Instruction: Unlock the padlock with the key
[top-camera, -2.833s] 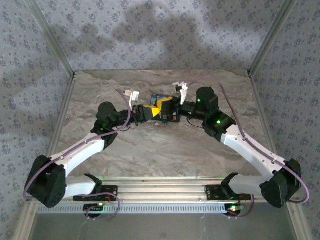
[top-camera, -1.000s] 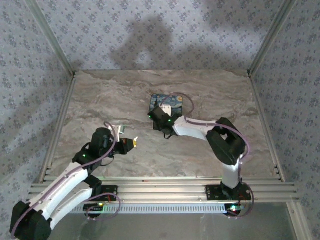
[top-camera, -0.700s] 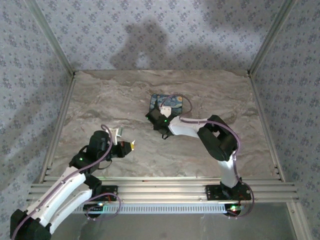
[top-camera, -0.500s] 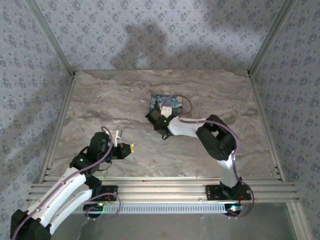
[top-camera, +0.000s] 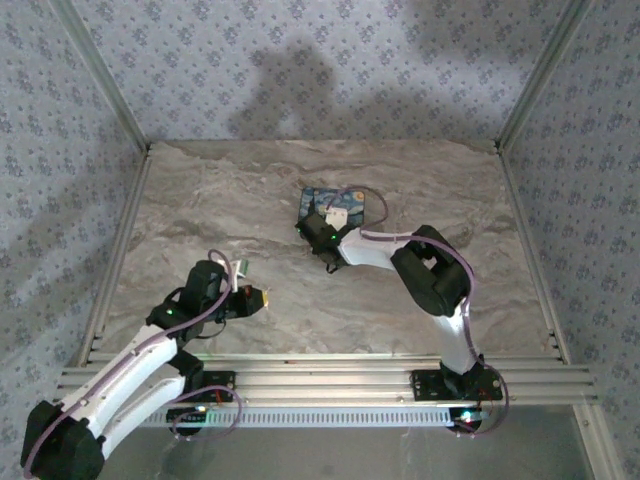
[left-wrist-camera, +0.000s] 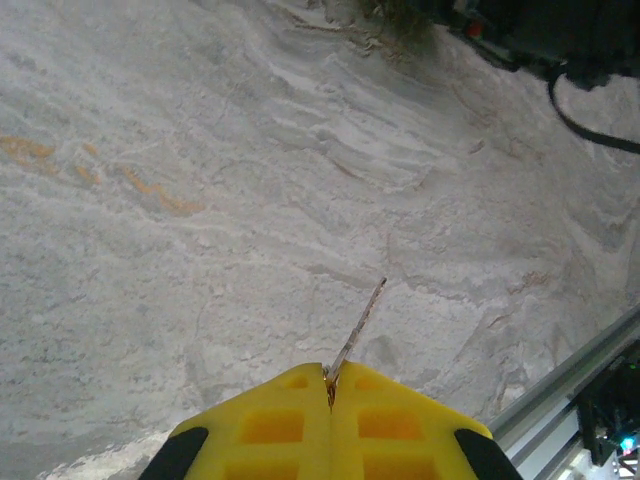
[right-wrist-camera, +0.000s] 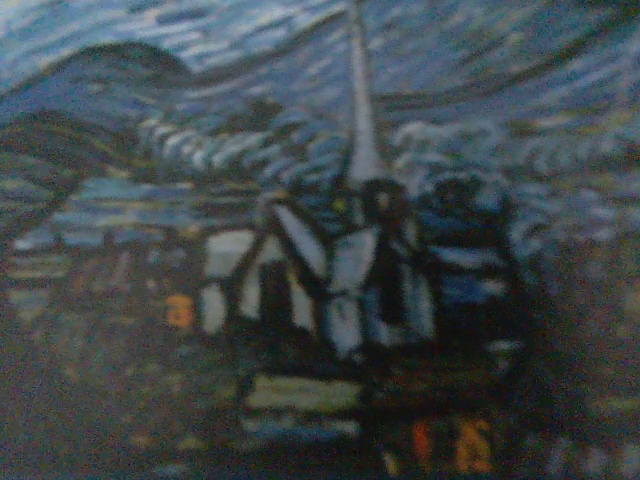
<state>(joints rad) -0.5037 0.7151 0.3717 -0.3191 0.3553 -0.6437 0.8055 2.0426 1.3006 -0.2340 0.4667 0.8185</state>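
Note:
My left gripper (left-wrist-camera: 330, 378) has its yellow pads pressed together on the thin metal key (left-wrist-camera: 358, 327), whose blade sticks out forward above the marble table. In the top view this gripper (top-camera: 258, 297) hangs low at the near left. My right gripper (top-camera: 322, 238) points down at the near left edge of the blue painted mat (top-camera: 355, 205). The right wrist view is a blurred close-up of the mat's painting (right-wrist-camera: 360, 150), so I cannot tell how the right jaws stand. The padlock is hidden.
The aluminium rail (top-camera: 320, 375) runs along the near table edge and shows at the lower right of the left wrist view (left-wrist-camera: 570, 375). Patterned walls and metal posts (top-camera: 115, 100) enclose the table. The right arm's black parts (left-wrist-camera: 540, 35) lie far ahead of the key.
Earlier both grippers met at the back centre; they have since separated. Over the last second the left gripper with the key drifted slightly, and the right gripper edged toward the mat.

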